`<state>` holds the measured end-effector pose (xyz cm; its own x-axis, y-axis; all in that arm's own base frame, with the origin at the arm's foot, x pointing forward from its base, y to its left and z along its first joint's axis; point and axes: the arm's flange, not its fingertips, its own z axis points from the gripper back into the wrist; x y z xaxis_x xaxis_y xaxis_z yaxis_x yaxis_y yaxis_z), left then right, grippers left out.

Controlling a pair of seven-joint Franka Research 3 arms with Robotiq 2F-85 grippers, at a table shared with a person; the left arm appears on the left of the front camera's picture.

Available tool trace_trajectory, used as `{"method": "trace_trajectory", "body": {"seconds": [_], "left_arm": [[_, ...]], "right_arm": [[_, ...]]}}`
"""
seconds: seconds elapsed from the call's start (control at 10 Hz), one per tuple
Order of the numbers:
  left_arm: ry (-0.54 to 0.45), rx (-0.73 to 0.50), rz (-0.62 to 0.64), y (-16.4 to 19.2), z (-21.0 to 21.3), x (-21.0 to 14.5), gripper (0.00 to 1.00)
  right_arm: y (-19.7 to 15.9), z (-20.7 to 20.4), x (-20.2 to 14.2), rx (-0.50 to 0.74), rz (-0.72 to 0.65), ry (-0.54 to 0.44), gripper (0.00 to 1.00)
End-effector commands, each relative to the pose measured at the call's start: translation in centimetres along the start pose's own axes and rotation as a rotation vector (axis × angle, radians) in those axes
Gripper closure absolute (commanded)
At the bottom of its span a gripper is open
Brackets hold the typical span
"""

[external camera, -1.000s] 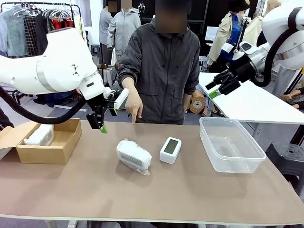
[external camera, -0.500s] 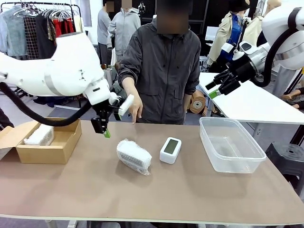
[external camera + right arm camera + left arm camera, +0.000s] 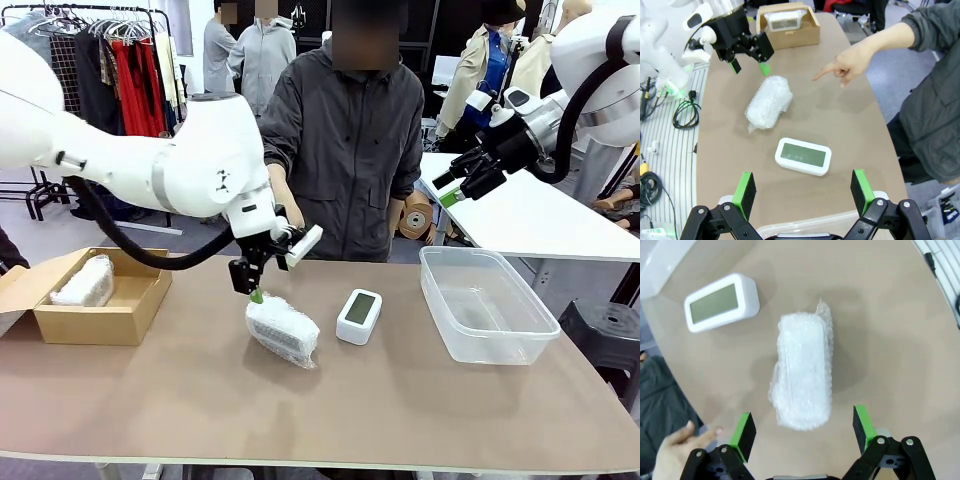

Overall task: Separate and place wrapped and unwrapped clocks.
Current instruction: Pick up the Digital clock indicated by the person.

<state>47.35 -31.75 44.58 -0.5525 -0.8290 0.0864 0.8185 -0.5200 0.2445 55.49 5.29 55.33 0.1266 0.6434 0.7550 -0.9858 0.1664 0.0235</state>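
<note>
Bubble-wrapped clock (image 3: 802,377) mid-table, left fingers (image 3: 743,434) spread wide above it, right fingers (image 3: 860,189) apart, bare tabletop (image 3: 890,340) around.

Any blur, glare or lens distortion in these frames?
Front view: sharp and evenly lit. Left wrist view: the bubble-wrapped bundle is crisp, with a soft shadow beside it. Right wrist view: the table edges bow from the wide lens; no blur.

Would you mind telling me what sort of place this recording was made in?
Probably a robot test lab: a white robot arm reaches over a brown table, and a clothes rack stands behind.
</note>
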Motion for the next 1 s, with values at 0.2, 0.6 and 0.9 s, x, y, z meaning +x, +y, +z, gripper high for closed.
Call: {"method": "trace_trajectory", "body": {"seconds": [0.2, 0.6, 0.9], "left_arm": [[-0.001, -0.048, -0.036, 0.6, -4.0, 1.9, 0.0], [0.051, -0.04, 0.015, 0.1, -6.1, 1.0, 0.0], [0.05, -0.021, 0.013, 0.1, -8.0, 0.0, 0.0]], "right_arm": [[0.0, 0.1, 0.2, -0.006, 0.004, 0.0, 0.0], [0.0, 0.1, 0.2, -0.006, 0.004, 0.0, 0.0], [0.0, 0.1, 0.2, -0.006, 0.004, 0.0, 0.0]]}}
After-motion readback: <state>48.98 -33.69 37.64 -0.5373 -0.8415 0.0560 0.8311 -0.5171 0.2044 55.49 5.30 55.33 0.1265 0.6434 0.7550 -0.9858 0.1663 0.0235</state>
